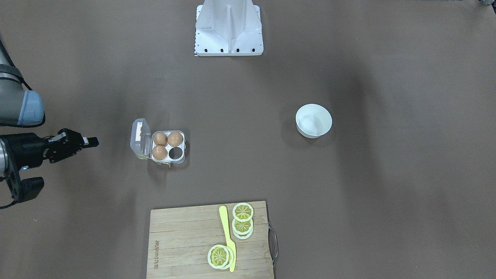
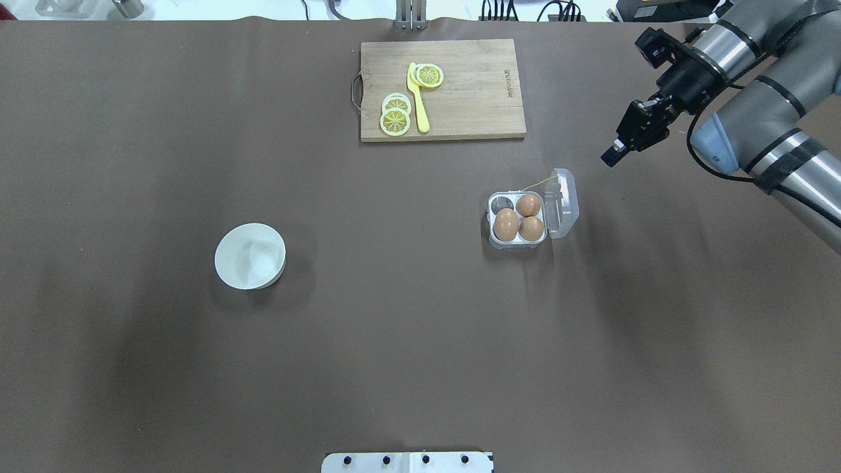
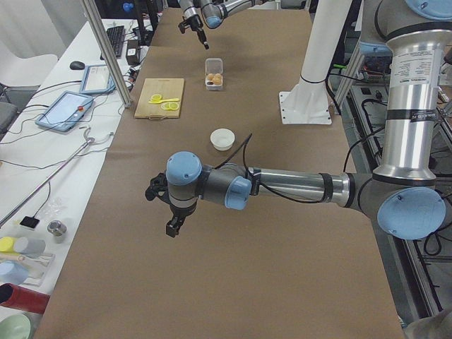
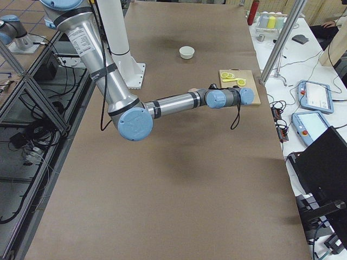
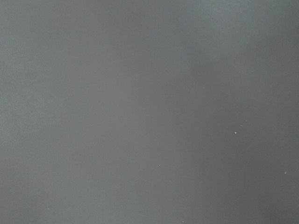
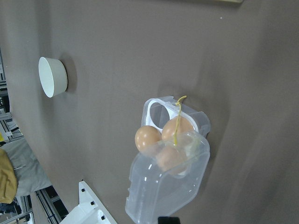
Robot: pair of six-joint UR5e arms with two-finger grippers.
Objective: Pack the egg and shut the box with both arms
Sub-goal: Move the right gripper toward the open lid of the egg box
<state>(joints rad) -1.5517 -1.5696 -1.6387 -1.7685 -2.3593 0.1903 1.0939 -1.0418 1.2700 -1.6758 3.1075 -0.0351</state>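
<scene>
Right tool point(image 2: 614, 152) apart from open box point(image 2: 565, 200)

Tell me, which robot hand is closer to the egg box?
The right one. The right gripper hangs just off the open-lid side of the box. The left gripper is far away, beyond the white bowl from the box.

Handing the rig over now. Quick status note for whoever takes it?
Right gripper: looks shut, holds nothing, hovers off the lid side of the box, not touching it.
Left gripper: above bare table, far from the box; open or shut, cannot tell.
Done: three eggs sit in the box, fourth cell vacant.
Left: the lid stands open and needs closing.
</scene>
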